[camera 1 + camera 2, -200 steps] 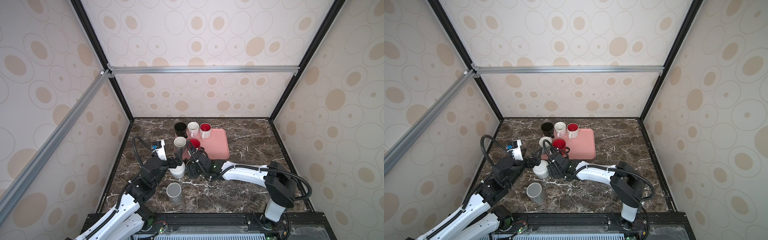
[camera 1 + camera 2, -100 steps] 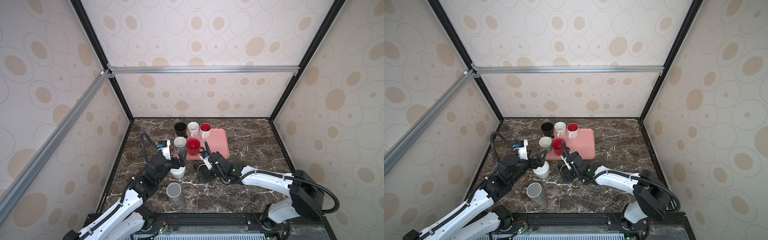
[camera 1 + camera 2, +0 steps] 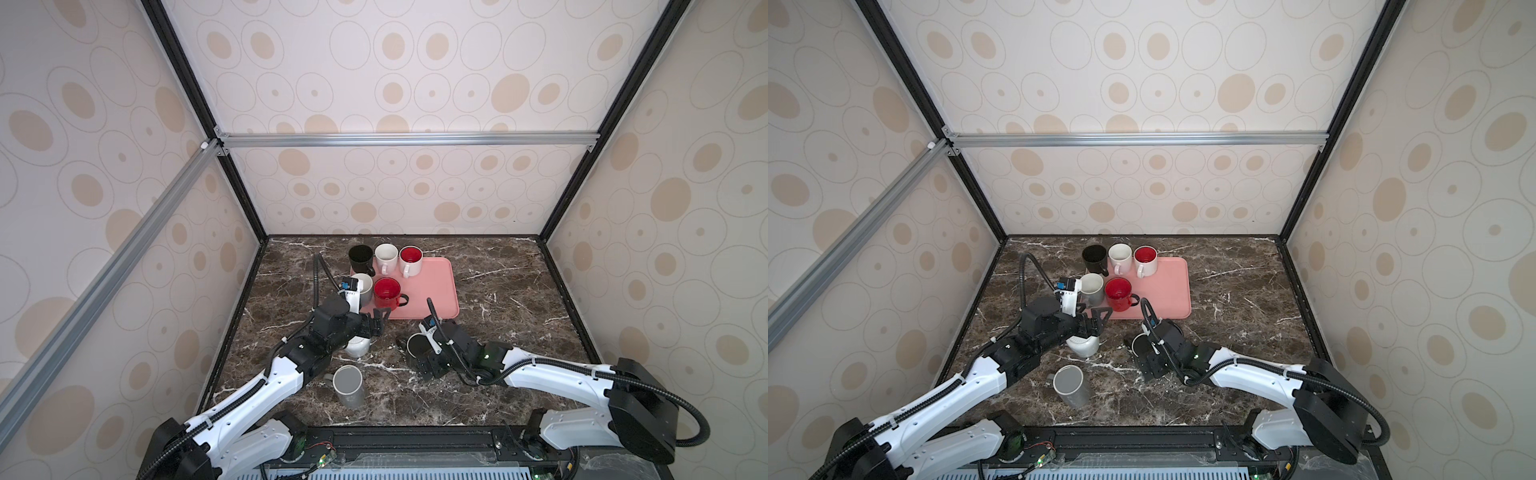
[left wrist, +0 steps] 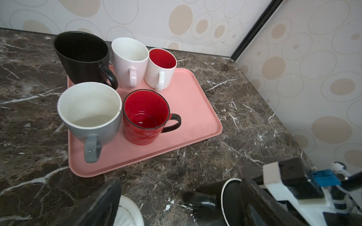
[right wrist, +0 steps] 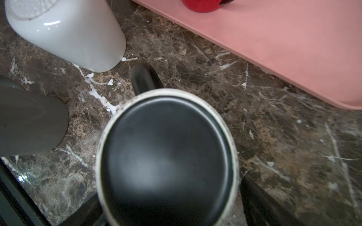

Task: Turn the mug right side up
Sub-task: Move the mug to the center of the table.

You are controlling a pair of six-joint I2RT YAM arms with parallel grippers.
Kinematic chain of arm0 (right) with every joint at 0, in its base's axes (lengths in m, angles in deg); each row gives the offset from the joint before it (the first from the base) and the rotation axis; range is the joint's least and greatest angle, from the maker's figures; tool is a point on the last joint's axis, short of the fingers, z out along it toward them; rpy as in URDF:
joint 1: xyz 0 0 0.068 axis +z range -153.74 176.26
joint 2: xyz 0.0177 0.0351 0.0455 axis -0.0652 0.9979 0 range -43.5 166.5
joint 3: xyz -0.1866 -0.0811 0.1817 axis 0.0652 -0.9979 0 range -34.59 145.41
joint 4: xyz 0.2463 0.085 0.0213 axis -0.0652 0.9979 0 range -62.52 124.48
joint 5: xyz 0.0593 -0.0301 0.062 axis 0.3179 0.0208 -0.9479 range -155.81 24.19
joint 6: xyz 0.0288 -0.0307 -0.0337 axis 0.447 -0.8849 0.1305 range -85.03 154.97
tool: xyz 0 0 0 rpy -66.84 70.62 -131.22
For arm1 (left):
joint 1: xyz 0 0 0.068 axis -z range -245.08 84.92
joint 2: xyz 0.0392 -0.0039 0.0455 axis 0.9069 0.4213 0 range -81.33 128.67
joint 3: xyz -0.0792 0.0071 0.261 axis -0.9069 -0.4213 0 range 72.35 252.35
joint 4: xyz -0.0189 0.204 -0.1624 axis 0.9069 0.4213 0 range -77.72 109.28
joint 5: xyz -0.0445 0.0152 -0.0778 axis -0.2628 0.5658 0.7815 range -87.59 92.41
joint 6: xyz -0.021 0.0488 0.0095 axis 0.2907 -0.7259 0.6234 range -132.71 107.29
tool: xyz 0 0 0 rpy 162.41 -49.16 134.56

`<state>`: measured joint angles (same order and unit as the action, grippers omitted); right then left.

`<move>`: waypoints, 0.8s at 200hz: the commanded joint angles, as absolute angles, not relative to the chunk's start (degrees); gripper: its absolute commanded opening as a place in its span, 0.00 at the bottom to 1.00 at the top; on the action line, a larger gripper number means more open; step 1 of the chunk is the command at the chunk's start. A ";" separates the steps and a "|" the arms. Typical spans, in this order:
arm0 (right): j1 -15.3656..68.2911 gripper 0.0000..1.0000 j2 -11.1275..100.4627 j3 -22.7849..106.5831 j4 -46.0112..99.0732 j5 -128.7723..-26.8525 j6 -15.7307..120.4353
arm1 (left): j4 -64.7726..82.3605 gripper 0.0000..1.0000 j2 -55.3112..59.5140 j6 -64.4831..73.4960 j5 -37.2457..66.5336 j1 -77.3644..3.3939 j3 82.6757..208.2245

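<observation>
As R pincer (image 3: 417,349) straddles black mug (image 5: 166,156), tray (image 5: 274,49) edge close.

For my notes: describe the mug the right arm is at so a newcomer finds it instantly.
Start at the pink tray; on the marble tabletop just off its near edge, inside the right claw, a black mug stands upside down. Its upturned base has a pale ring, unlike the white mug and grey mug inverted nearby.
</observation>
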<state>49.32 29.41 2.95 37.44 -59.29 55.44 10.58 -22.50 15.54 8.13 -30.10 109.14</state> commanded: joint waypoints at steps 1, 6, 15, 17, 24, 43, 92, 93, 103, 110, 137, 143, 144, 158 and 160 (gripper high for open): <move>49.05 0.96 26.15 0.97 40.03 -53.84 58.67 | 8.91 0.92 -20.57 14.62 11.69 -29.09 111.50; 48.80 0.96 25.40 0.56 40.37 -53.22 59.22 | 8.78 0.91 -19.83 14.54 11.96 -28.73 111.61; 47.96 0.96 24.18 -0.31 40.74 -52.32 60.25 | 8.60 0.90 -18.47 14.46 12.26 -28.08 111.82; 47.73 0.96 23.91 -0.58 40.71 -52.18 60.54 | 8.50 0.90 -18.22 14.45 12.35 -27.93 111.92; 46.60 0.96 23.08 -1.35 40.54 -52.21 61.43 | 8.33 0.89 -17.12 14.37 12.52 -27.28 112.08; 42.33 0.96 21.40 -3.03 40.44 -54.09 63.96 | 7.21 0.89 -14.18 14.27 13.25 -25.70 112.62; 38.28 0.96 18.84 -3.69 41.56 -56.68 65.00 | 1.48 0.86 -6.12 13.61 18.20 -22.50 113.29; 38.19 0.96 18.83 -3.67 41.55 -56.77 65.01 | 1.38 0.85 -5.93 13.54 18.26 -22.39 113.29; 37.93 0.96 18.10 -3.83 41.53 -57.39 65.02 | 0.17 0.84 -4.25 13.09 18.79 -21.89 113.52; 37.73 0.96 17.58 -3.83 41.54 -57.85 64.96 | -0.58 0.83 -3.02 13.04 19.25 -21.59 113.81; 37.22 0.96 15.15 -3.34 42.89 -57.85 64.51 | -2.90 0.77 0.95 13.04 20.50 -20.62 114.67; 36.92 0.96 14.62 -3.24 43.37 -57.49 64.36 | -3.14 0.75 1.57 12.95 20.45 -20.40 114.75; 36.94 0.96 14.52 -3.23 43.47 -57.48 64.34 | -3.12 0.74 1.65 12.95 20.44 -20.37 114.73; 36.20 0.96 13.10 -3.13 44.37 -56.97 64.07 | -2.52 0.69 2.66 12.53 19.66 -19.46 115.30; 36.06 0.96 12.86 -3.13 44.47 -56.94 64.02 | -2.19 0.68 2.80 12.34 19.40 -19.22 115.38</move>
